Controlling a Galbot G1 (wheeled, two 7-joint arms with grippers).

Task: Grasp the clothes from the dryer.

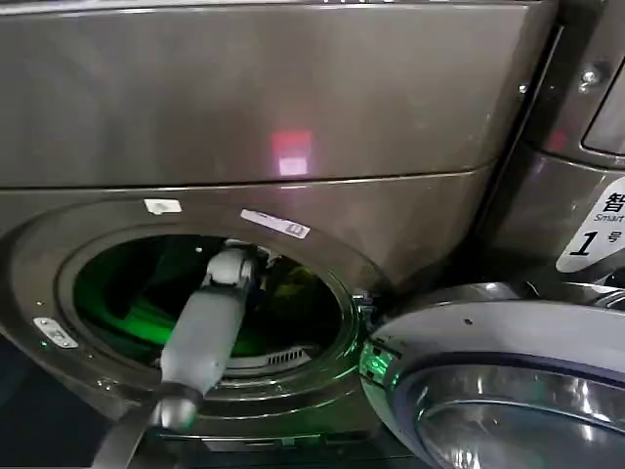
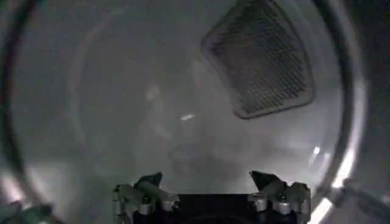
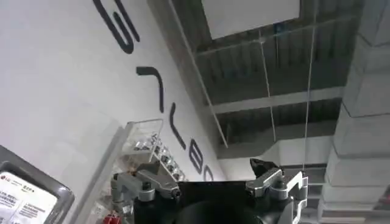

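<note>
The bronze-grey dryer stands with its porthole open, and its drum glows green inside. My left arm reaches through the porthole into the drum. In the left wrist view my left gripper is open, nothing between its fingers, facing the drum's grey back wall and a mesh vent. The clothes are partly in view beside my left arm in the head view. My right gripper is open and empty, held away from the dryer and pointing up at a wall and ceiling.
The dryer's round door hangs open at the lower right, close to the porthole rim. A neighbouring machine with a white "1" sticker stands to the right. A clear shelf rack is mounted on the lettered white wall.
</note>
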